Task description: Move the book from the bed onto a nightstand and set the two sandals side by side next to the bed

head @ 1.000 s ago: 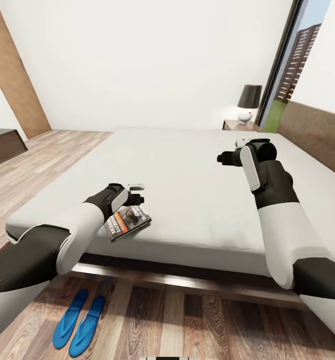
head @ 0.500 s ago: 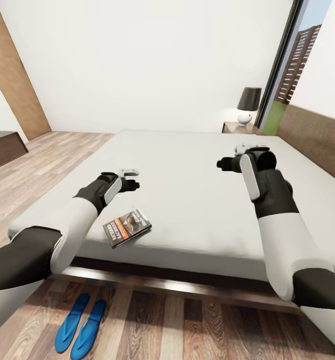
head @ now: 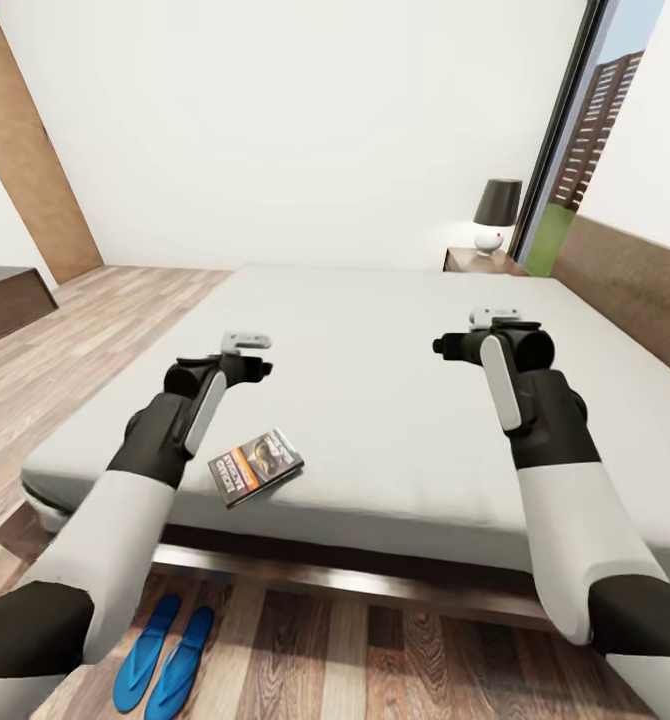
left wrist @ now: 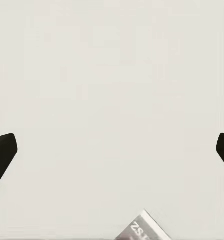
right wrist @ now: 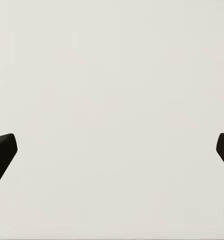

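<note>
The two sandals [head: 162, 657] lie side by side on the wood floor beside the bed [head: 395, 380], below its near edge. The left gripper [head: 243, 350] hovers over the mattress with fingers [left wrist: 1, 155] spread and released, and the book [head: 255, 467] lies flat near the bed's edge, just beside it. The right gripper [head: 497, 325] hangs over bare mattress, fingers [right wrist: 1, 155] likewise apart, grasping nothing.

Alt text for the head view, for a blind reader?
The book lies near the bed's front edge, both arms raised above the mattress. Two blue sandals lie side by side on the floor below.
</note>
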Robot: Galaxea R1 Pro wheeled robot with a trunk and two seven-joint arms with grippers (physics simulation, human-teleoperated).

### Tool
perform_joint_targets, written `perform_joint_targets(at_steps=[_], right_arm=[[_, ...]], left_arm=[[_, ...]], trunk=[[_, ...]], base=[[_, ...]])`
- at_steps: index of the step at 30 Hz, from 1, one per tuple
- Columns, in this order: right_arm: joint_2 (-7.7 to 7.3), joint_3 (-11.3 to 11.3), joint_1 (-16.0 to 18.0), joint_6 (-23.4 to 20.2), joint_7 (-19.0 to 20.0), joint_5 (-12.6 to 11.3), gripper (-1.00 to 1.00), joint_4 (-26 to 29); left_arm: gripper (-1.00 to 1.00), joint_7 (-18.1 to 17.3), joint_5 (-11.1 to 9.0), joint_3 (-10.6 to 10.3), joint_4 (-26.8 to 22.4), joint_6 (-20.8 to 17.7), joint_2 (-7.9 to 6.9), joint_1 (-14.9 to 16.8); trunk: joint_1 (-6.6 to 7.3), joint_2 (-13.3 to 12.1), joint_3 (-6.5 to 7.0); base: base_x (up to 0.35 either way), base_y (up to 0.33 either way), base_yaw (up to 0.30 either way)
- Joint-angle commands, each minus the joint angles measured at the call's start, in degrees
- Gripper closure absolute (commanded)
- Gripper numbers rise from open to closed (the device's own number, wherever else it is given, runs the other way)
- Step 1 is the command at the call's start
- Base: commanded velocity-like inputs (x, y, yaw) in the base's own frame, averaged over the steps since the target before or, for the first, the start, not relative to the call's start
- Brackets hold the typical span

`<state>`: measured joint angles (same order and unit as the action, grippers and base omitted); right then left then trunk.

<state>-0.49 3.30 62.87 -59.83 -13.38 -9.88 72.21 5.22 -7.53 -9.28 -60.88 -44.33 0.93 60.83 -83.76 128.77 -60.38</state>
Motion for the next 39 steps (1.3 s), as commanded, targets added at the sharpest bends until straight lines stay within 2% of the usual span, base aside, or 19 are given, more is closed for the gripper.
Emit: perform_joint_targets(at_steps=[1,2,3,8,16,22,31,33,39], right_arm=[[-0.07,0.13,-0.19,-0.17,-0.59,-0.62,-1.0,0.5],[-0.09,0.13,-0.71,-0.17,-0.59,-0.64,-1.0,1.6],[-0.11,0.13,-2.13,-0.17,-0.59,-0.62,-1.0,3.67],[-0.16,0.13,-3.61,-0.17,-0.59,-0.63,-1.0,5.14],[-0.33,0.02,-5.06,-0.17,-0.59,-0.48,-1.0,5.67],[-0.37,0.03,-5.25,-0.17,-0.59,-0.42,-1.0,5.62],[-0.37,0.04,-5.63,-0.17,-0.61,-0.46,-1.0,5.56],[-0.38,0.04,-5.65,-0.17,-0.59,-0.43,-1.0,5.6],[-0.39,0.04,-5.67,-0.17,-0.66,-0.41,-1.0,5.6]], left_arm=[[-1.0,0.56,-0.44,-0.04,-2.71,-0.91,-0.09,-1.24],[-1.0,0.57,-0.23,0.02,-7.11,-1.83,-0.45,-3.5],[-1.0,0.55,-0.01,0.06,-12.74,-2.93,-1.69,-6.89],[-1.0,0.51,0.02,0.05,-16.12,-3.79,-3.57,-9.93],[-1.0,0.34,-0.01,-0.02,-18.13,-3.81,-4.05,-12.95],[-1.0,0.34,-0.05,0.05,-18.34,-3.83,-4.08,-13.3],[-1.0,0.48,-0.2,0.22,-18.4,-3.79,-4.17,-13.85],[-1.0,0.49,-0.2,1.29,-17.98,-3.7,-4.25,-14.52],[-1.0,0.54,-0.2,2.71,-17.51,-3.38,-4.33,-16.2]], trunk=[[0.23,-0.4,0.13],[0.45,-0.8,0.31],[0.67,-1.2,0.49],[0.89,-1.6,0.67],[0.89,-1.6,0.67],[0.89,-1.6,0.79],[0.89,-1.6,1.03],[0.89,-1.6,1.08],[0.89,-1.6,1.24]], base=[[0.0,0.0,0.0],[0.0,0.0,0.0],[0.0,0.0,0.0],[0.0,0.0,0.0],[0.0,0.0,0.004],[-0.066,0.044,0.154],[-0.242,0.165,0.261],[-0.273,0.141,0.269],[-0.125,0.062,0.269]])
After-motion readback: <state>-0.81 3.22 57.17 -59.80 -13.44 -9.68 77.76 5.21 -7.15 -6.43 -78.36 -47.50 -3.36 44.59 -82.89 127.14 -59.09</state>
